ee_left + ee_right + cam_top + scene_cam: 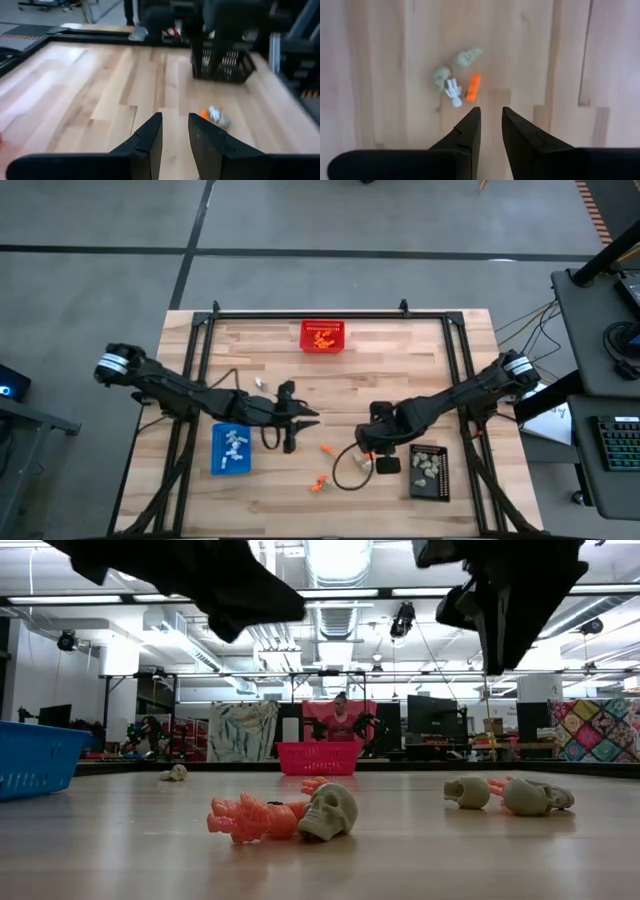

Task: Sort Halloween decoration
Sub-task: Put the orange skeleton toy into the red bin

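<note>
Loose trinkets (322, 483) – orange ones and pale skulls – lie on the desk (400, 370) near its front middle. Sorted already, it seems: white pieces in the blue tray (216, 465), skulls in the black tray (442, 490), orange ones in the far red basket (323, 337). The right gripper (490, 120) hangs over a small cluster, fingers narrow and empty; the left gripper (175, 125) moves over mid-desk, also narrow, empty.

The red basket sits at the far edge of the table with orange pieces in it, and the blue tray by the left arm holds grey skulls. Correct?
Not quite. The red basket is right, but the high view shows the blue tray holding white pieces. The grey-beige skulls lie in the black tray.
</note>
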Motion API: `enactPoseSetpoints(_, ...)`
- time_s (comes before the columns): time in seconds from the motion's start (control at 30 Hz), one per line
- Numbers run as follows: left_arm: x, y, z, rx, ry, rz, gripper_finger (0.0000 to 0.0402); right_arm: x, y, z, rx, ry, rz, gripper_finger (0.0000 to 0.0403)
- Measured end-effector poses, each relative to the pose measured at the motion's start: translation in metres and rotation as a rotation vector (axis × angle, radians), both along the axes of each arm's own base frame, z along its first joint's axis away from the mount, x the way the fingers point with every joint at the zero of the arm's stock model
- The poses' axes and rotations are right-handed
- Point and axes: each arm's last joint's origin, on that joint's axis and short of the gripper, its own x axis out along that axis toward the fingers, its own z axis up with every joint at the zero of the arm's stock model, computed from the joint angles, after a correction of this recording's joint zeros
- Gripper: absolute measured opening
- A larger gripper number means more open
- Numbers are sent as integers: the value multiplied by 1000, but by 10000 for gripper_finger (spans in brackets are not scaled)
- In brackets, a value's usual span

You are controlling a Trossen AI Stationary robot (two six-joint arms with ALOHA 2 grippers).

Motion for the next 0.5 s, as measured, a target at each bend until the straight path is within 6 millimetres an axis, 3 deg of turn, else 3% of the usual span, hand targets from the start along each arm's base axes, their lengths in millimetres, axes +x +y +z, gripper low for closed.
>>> enactPoseSetpoints(0.17,19,-7,-19,89,74,-86,77,-4,9,2,-10,-103,18,70)
enactPoseSetpoints(0.5,33,-15,-62,120,178,-209,77,-5,20,-8,10,-295,52,63)
